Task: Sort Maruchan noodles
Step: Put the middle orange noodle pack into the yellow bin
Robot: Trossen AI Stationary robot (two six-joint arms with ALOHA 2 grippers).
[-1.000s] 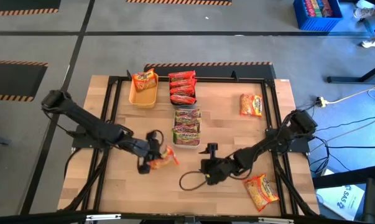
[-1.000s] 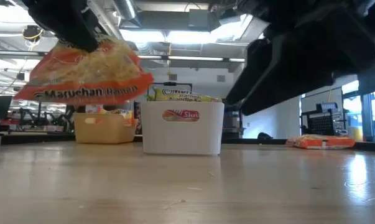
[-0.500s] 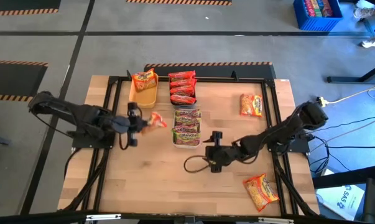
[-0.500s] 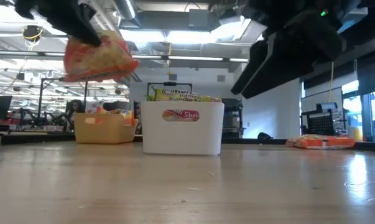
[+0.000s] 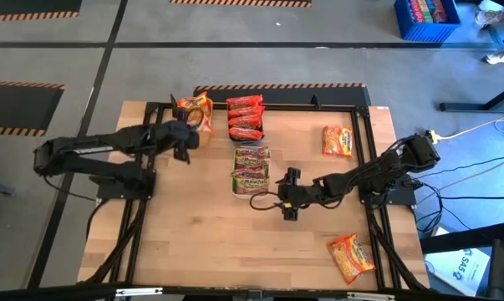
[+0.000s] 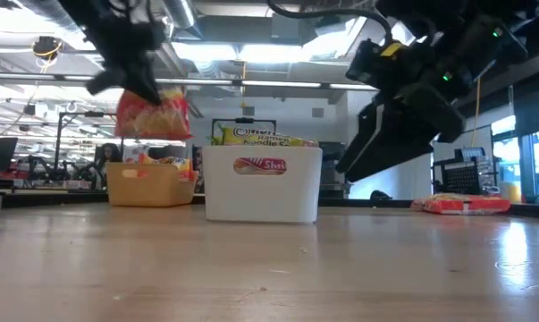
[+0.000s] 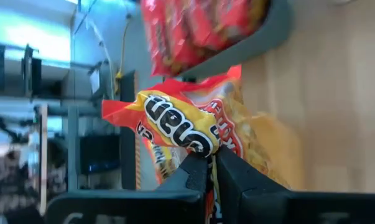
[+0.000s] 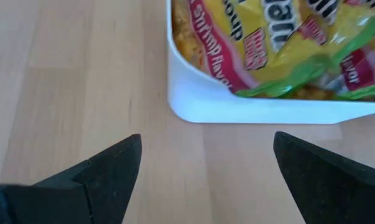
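My left gripper (image 5: 187, 136) is shut on an orange Maruchan packet (image 5: 198, 115), held in the air over the yellow tray (image 5: 192, 132) at the far left; the packet also shows in the low view (image 6: 153, 114) and in the left wrist view (image 7: 187, 127). My right gripper (image 5: 289, 197) is open and empty, low over the table near the white tray (image 5: 252, 191), which holds green-pink packets (image 8: 268, 31). Red packets (image 5: 245, 117) lie in a dark tray beside the yellow one. My left gripper pinches an edge of the orange packet (image 7: 203, 154) between its two fingers. The fingers slant down at it from the table's left. The packet is lifted clear and hangs below the gripper (image 6: 130, 54), above the yellow tray (image 6: 148, 184).
Two more orange packets lie flat on the table, one at the far right (image 5: 338, 140) and one at the near right (image 5: 352, 256). The three trays stand together at the far middle. A black frame runs along the table's edges. A blue crate (image 5: 427, 18) stands off the table.
My left gripper has carried the orange packet, lifted clear, from the table's near middle toward the far edge, to above the yellow tray, turning it on the way. My right gripper has gone toward the far edge, closer to the white tray.
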